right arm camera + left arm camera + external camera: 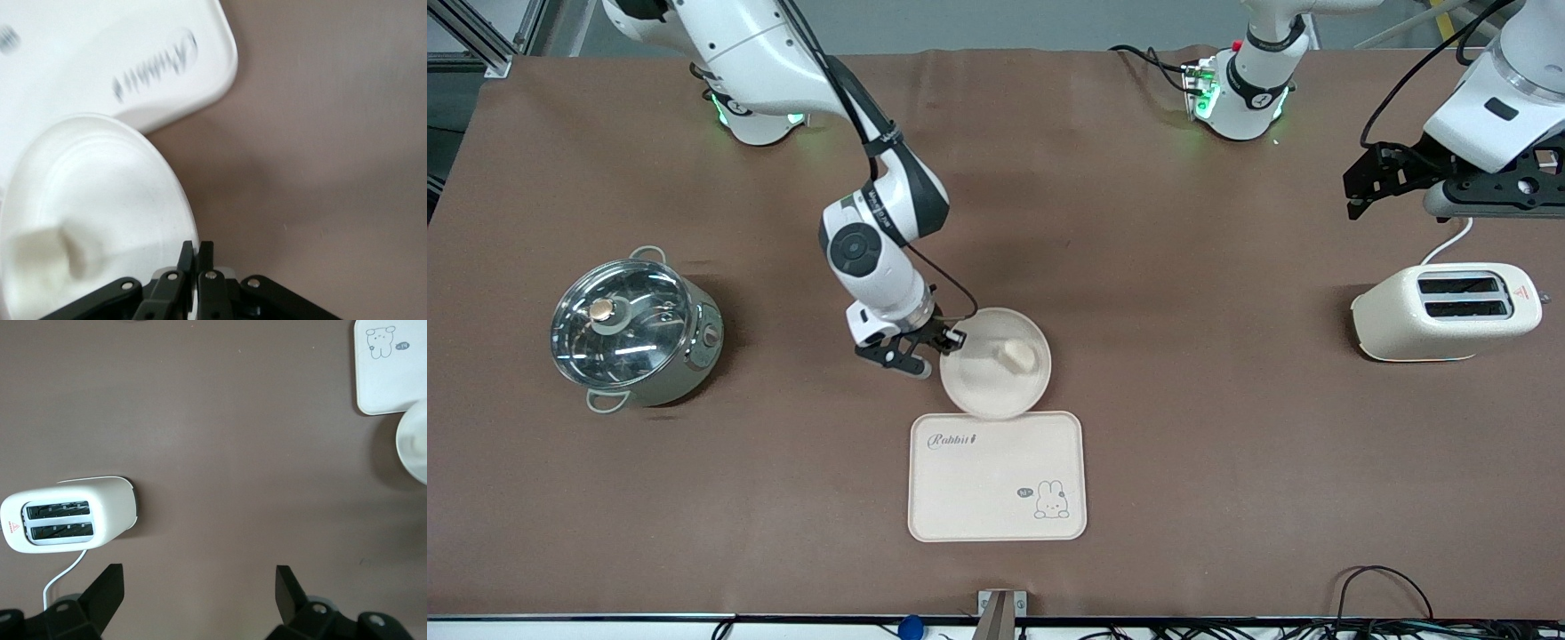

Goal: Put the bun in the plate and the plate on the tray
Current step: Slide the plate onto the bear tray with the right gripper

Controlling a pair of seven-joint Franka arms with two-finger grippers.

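Pinching one plate by its rim

Counting from my console: one bun [1017,355] in one plate [983,387], overlapping one tray [996,498]; right gripper [936,346] fingers [189,255] narrowed onto the plate's rim; left gripper [199,587] waits wide open above one toaster [1445,313]; one pot [635,326].

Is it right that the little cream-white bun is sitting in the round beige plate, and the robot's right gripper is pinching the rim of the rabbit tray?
Not quite. The little cream-white bun is in the round beige plate, but the right gripper is shut on that plate's rim, not on the rectangular rabbit-printed tray. The right wrist view shows it best.
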